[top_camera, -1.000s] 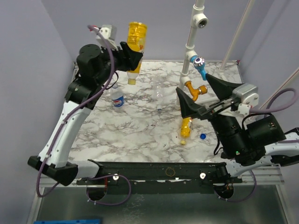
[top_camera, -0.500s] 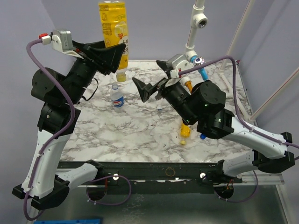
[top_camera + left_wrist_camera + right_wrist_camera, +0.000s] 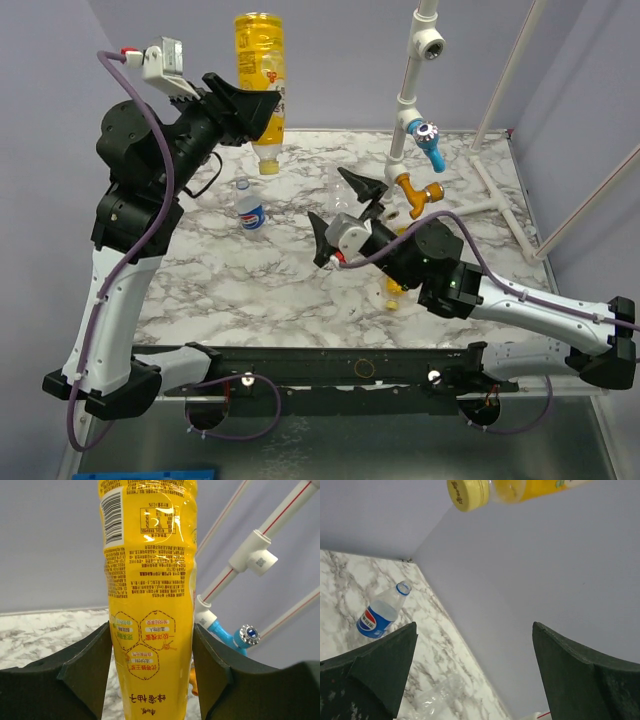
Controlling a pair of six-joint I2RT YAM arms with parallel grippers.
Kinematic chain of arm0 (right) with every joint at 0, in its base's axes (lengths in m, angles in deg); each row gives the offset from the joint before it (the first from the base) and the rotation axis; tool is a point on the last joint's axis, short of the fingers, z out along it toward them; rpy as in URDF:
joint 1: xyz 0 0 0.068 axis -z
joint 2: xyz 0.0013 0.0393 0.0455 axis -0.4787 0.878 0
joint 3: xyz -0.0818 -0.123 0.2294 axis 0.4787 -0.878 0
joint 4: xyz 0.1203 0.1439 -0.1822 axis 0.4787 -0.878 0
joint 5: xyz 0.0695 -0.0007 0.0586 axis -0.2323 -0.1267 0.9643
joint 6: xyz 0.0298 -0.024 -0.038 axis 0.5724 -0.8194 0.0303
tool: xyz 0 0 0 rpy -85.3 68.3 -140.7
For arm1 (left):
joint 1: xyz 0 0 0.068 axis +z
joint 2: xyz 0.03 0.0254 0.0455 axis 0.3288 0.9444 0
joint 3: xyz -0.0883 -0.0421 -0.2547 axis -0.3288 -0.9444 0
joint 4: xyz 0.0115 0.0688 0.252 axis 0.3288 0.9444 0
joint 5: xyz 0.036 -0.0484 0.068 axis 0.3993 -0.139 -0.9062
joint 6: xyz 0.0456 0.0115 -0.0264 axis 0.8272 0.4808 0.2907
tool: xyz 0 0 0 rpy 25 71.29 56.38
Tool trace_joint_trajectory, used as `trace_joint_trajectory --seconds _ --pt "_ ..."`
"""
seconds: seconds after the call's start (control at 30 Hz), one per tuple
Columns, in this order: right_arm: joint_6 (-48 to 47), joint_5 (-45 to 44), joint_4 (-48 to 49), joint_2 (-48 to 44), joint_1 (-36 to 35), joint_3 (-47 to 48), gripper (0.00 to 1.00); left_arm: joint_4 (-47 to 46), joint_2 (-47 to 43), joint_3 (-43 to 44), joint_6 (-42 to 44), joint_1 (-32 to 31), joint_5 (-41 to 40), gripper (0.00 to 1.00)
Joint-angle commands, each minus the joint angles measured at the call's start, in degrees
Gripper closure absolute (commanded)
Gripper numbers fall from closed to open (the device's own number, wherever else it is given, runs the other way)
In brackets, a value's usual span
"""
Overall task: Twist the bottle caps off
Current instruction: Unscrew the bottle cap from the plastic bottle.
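My left gripper (image 3: 250, 108) is shut on a yellow bottle (image 3: 259, 60) and holds it upside down high above the table's back left. Its yellow cap (image 3: 268, 166) points down and is still on the neck. In the left wrist view both fingers press the bottle's label (image 3: 150, 605). My right gripper (image 3: 330, 196) stands wide open over the middle of the table, below and to the right of that cap, apart from it. In the right wrist view the cap (image 3: 467, 492) sits at the top edge, well above the open gripper (image 3: 475, 630).
A capless Pepsi bottle (image 3: 250, 208) stands at the back left. A plain clear bottle (image 3: 440, 700) lies beneath my right gripper. A second yellow bottle (image 3: 397, 287) lies behind the right arm. A white pipe stand with blue (image 3: 430, 140) and orange (image 3: 415, 190) taps rises at the back.
My right arm swung from the right side to the table's middle and dropped lower, jaws still wide. My left arm raised the bottle, then shifted it slightly right and down.
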Motion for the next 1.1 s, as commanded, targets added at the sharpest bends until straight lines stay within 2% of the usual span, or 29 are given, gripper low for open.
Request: trace_joint_trajectory --seconds 0.0,0.17,0.3,0.37,0.53,0.67,1.07 --pt "-15.97 6.62 12.87 -3.81 -0.24 -5.1 0.0 8.97 3.63 3.22 -4.82 2.41 14.56 0.94" --pt "-23.93 14.87 16.05 -4.99 -0.37 -10.12 0.03 13.55 5.77 -1.6 -8.09 4.57 24.58 0.98" --pt "-26.76 17.3 13.33 -3.69 -1.41 -8.85 0.07 13.47 5.02 -6.52 -11.54 4.94 28.77 0.98" --pt "-29.49 19.74 10.48 -2.36 -2.27 -7.61 0.09 13.47 4.69 -8.01 -13.44 5.15 29.29 0.98" --pt "-36.9 18.79 2.98 1.3 -2.73 -5.4 0.13 13.29 4.22 -8.29 -15.93 5.25 31.44 0.98" --pt "-39.33 18.05 -0.81 2.35 -2.77 -5.11 0.15 13.83 3.39 -8.31 -16.57 5.29 32.07 0.98" --pt "-48.74 17.94 6.74 8.77 -2.86 -4.1 0.34 16.06 1.84 -9.76 -16.58 5.59 29.11 1.0"
